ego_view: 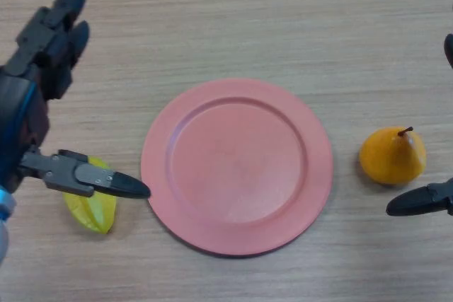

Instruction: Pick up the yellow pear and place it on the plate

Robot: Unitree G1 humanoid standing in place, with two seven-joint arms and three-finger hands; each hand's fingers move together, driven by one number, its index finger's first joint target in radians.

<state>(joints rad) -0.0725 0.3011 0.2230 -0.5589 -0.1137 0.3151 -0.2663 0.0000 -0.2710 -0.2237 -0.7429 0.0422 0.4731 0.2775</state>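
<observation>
We look almost straight down from the head onto the wooden table (233,12), close in. Our left hand (49,40) enters at the view's left edge, our right hand (425,201) barely shows at the right edge.

Bright, even light from above; soft shadows under plate (159,175) lower rim, beside pear (393,155).

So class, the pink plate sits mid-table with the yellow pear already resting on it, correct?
Not quite. The head view shows the yellow pear on the wooden table to the plate's right, clear of the rim. The pink plate does sit mid-table, with nothing on it.
</observation>
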